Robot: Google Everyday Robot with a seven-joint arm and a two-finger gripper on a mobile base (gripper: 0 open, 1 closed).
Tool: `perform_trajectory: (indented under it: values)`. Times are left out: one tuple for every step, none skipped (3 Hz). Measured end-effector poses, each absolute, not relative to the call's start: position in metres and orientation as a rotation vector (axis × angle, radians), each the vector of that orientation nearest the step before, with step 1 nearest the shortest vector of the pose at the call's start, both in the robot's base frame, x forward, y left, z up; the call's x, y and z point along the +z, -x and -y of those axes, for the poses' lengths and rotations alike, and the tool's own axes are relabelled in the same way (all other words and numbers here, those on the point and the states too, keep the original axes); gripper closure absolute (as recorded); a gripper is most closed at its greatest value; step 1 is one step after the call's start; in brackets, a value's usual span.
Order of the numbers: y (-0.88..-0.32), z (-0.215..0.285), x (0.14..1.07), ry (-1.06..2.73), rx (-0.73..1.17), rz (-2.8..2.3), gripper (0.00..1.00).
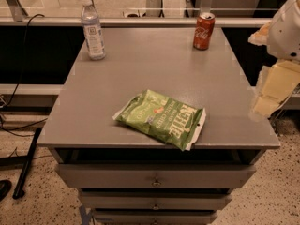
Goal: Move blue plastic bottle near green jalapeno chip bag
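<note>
The blue plastic bottle (93, 29) stands upright at the far left corner of the grey table top (154, 64). It has a white cap and a pale label. The green jalapeno chip bag (161, 118) lies flat near the table's front edge, a little right of the middle, with its white sealed edge at the front right. My gripper (272, 90) hangs at the right edge of the view, beside the table's right side. It is far from the bottle and holds nothing that I can see.
A red soda can (204, 30) stands at the far right corner of the table. Drawers (154, 177) sit under the top. A railing (150, 21) runs behind the table. Black cables (23, 125) lie on the floor at left.
</note>
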State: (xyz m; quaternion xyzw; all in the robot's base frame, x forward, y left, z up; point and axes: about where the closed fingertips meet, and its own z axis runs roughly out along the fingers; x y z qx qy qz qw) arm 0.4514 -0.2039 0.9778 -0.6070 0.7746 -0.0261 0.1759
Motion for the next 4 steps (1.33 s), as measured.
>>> perform_trajectory:
  values:
    - [-0.451,0.204,0.978,1.719,-0.074,-2.193,0.00]
    - [-0.454,0.201,0.979,1.721,-0.059,-2.166,0.00]
    - [-0.484,0.163,0.971,1.727,0.031,-2.078,0.00]
    - [-0.529,0.113,0.962,1.716,0.119,-1.989,0.00]
